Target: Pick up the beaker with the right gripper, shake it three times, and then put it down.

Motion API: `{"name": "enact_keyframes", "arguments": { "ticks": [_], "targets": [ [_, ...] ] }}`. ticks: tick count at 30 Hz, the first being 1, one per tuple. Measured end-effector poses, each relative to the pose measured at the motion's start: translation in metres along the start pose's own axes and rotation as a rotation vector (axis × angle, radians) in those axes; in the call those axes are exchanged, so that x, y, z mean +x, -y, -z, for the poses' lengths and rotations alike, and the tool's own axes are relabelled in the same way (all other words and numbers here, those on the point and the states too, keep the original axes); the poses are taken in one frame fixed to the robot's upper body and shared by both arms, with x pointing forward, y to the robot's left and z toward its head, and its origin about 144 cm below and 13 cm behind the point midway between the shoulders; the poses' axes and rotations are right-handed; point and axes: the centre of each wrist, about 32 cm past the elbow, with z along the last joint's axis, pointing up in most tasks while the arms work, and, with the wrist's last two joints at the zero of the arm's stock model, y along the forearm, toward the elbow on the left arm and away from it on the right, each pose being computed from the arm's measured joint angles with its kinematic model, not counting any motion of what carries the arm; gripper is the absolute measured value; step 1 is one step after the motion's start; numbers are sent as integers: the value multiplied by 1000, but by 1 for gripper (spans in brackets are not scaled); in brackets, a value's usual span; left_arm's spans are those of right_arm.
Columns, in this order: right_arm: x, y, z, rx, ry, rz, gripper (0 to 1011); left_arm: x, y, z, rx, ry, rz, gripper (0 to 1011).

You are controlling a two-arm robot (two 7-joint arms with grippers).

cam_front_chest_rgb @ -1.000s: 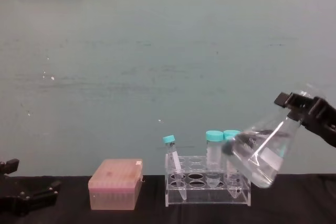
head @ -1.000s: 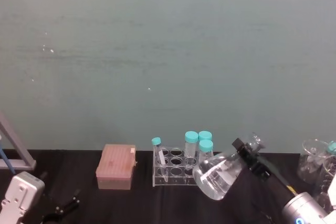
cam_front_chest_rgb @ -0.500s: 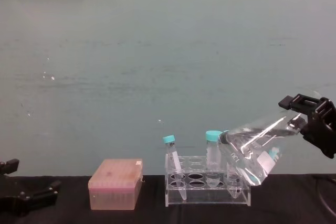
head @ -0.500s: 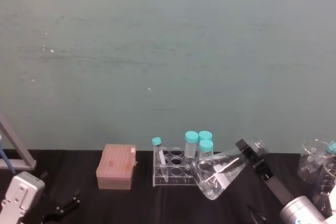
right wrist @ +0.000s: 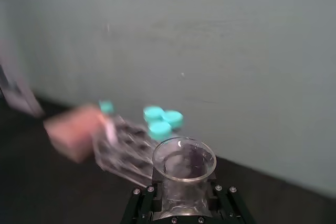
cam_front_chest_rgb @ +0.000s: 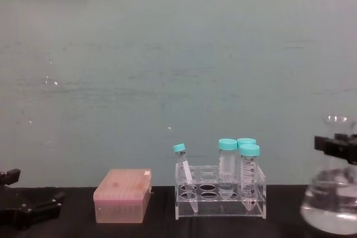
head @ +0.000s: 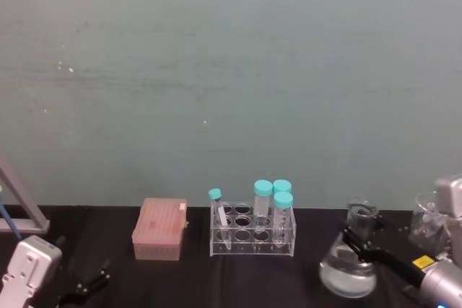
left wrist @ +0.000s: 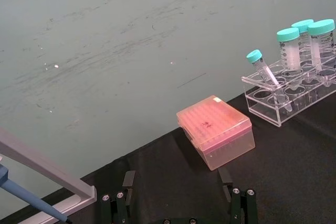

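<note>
The right gripper (head: 357, 237) fingers clamp the beaker (head: 348, 275) at its neck, holding it upright so the liquid sits level, low over the surface beside the tube rack (head: 253, 232). The left gripper (left wrist: 178, 204) is parked, fingers apart.

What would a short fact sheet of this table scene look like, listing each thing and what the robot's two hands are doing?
Centre: clear plastic rack holding four teal-capped tubes
Left of it: pink translucent box
Right of it: large clear glass conical flask, upright, clear liquid inside
Right gripper: fingers shut on the flask's neck
Left gripper: parked far left, fingers open
</note>
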Motion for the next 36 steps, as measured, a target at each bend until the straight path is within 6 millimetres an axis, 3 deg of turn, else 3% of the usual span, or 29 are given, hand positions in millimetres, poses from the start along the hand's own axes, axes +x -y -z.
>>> {"name": "enact_keyframes", "arguments": {
  "ticks": [5, 6, 8, 13, 18, 25, 31, 36],
  "targets": [
    [9, 7, -19, -84, 466, 10, 453, 0, 0, 0, 0, 0, 0, 1000],
    [9, 7, -19, -84, 466, 10, 453, 0, 0, 0, 0, 0, 0, 1000],
    [9, 8, -25, -105, 658, 12, 453, 0, 0, 0, 0, 0, 0, 1000],
    [5, 9, -30, -119, 851, 8, 453, 0, 0, 0, 0, 0, 0, 1000],
    [3, 9, -31, -114, 917, 6, 453, 0, 0, 0, 0, 0, 0, 1000],
    [0, 8, -26, -47, 781, 3, 453, 0, 0, 0, 0, 0, 0, 1000],
    [-7, 0, -7, 84, 281, -30, 453, 0, 0, 0, 0, 0, 0, 1000],
    [-15, -6, 3, 128, 43, -64, 453, 0, 0, 0, 0, 0, 0, 1000]
  ]
}}
